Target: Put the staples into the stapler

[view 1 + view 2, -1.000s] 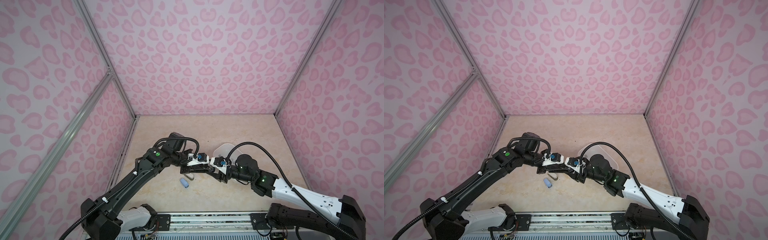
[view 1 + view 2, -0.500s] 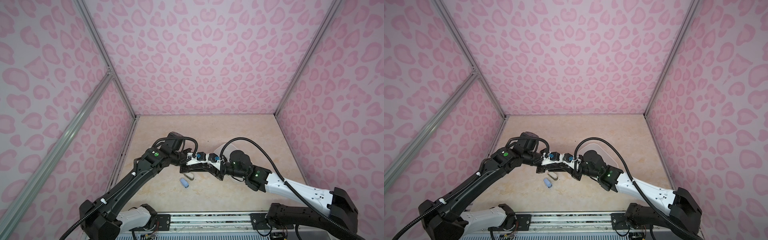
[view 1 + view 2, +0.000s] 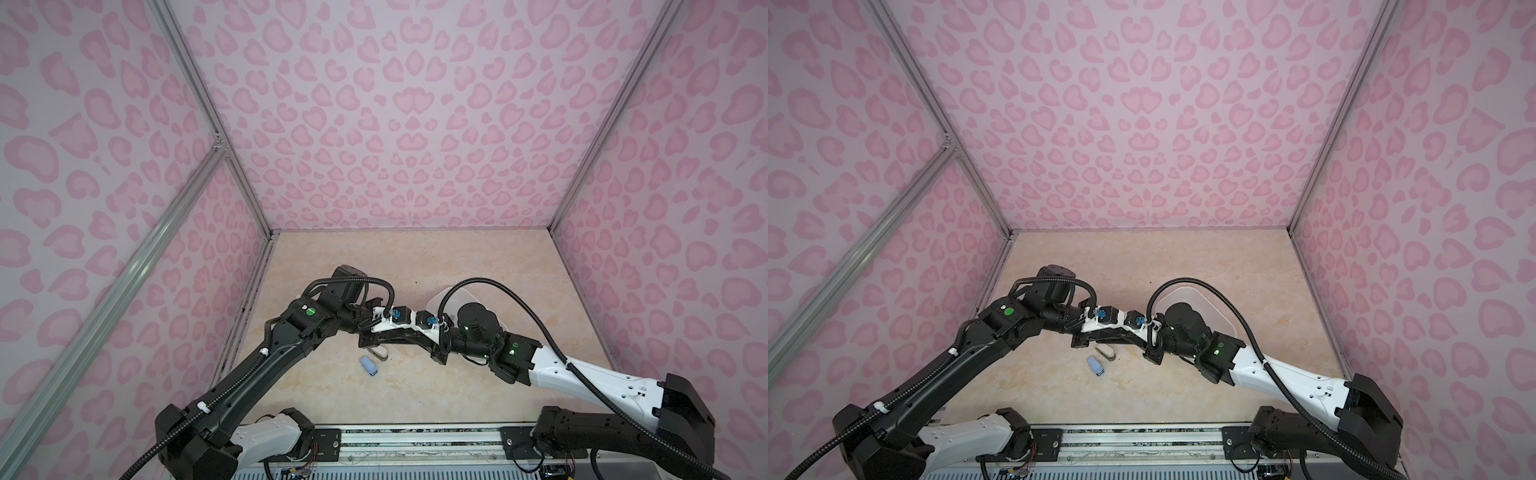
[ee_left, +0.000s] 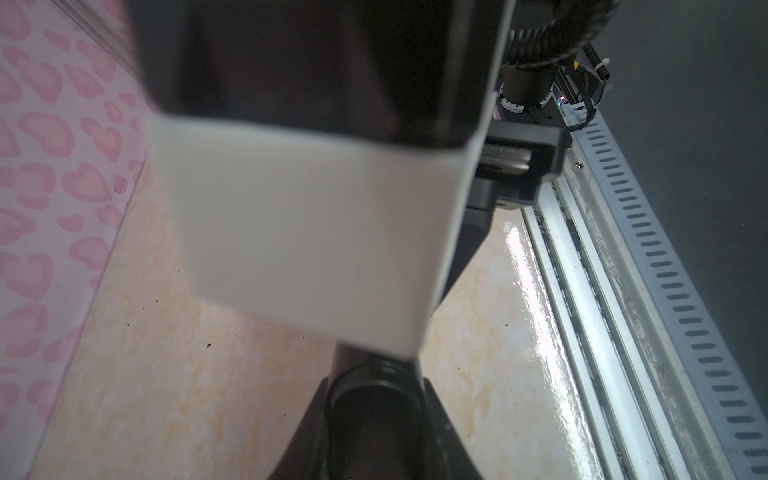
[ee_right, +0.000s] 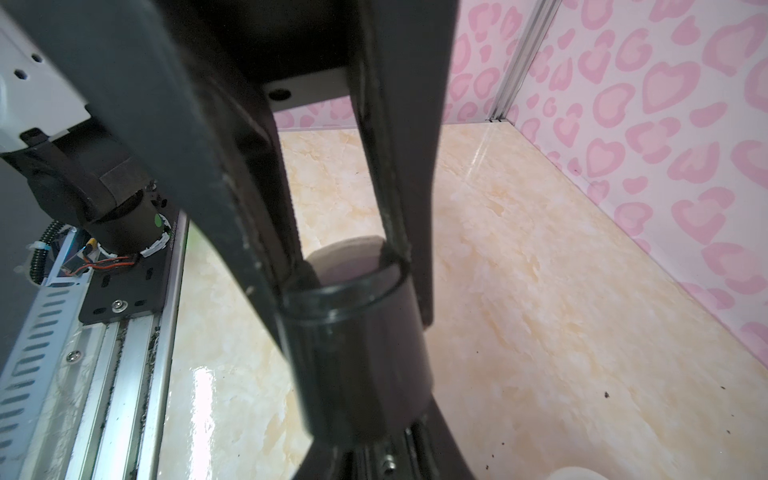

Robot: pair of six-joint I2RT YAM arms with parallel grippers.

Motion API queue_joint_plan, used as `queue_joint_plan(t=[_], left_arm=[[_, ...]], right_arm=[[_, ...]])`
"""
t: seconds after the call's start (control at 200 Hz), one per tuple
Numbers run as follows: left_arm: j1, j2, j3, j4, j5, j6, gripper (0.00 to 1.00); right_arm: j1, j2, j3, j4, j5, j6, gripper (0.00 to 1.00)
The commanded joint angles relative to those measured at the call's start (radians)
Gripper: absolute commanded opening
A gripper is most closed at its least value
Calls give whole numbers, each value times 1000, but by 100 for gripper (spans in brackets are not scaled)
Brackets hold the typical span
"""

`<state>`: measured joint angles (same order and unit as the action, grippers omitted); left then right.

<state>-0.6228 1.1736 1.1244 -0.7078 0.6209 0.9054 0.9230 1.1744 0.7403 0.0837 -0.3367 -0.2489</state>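
Progress, as judged: early; no staples could be made out in any view; the loading itself was all left to do. Left gripper [image 3: 392, 336], lower centre in both top views: fingers closed almost together; what they gripped, if anything, unreadable. Below it on the table [image 3: 415, 266] lay a blue item [image 3: 370, 367] and a cream stapler [image 3: 380, 352] (my reading), both seemingly free of the fingers. Right gripper [image 3: 422, 343] reached in against the left one; its finger gap could not be told. A clear tub [image 3: 467, 296] sat behind the right arm [image 3: 582, 374], contents hidden; staples presumably there. The top views showed these items plainly; the wrist views gave a blurred pale block [image 4: 311, 224] and a black round part [image 5: 357, 340], both unidentified.
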Motion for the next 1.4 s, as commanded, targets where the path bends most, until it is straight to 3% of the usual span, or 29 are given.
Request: queue_joint_plan(t=[0.0,0.13,0.285,0.56,0.98,1.285,1.395], left_arm=[[3,-12,-1,40,34,3,4],[17,-24,-8,43,41,7,4],[97,-54,-31,77,80,8,4],[235,-89,-87,162,160,-2,4],[401,-99,-127,211,285,-5,4],[492,-60,-130,266,306,-53,4],[495,-42,-126,306,258,-105,14]], right_arm=[[-1,7,-5,15,19,8,19],[-2,6,-2,-6,28,6,15],[-29,-20,-23,-15,47,21,10],[-128,-113,-96,10,-50,22,0],[-172,-209,-148,33,-147,-1,0],[-220,-280,-183,86,-166,72,0],[-217,-263,-165,84,-212,62,0]])
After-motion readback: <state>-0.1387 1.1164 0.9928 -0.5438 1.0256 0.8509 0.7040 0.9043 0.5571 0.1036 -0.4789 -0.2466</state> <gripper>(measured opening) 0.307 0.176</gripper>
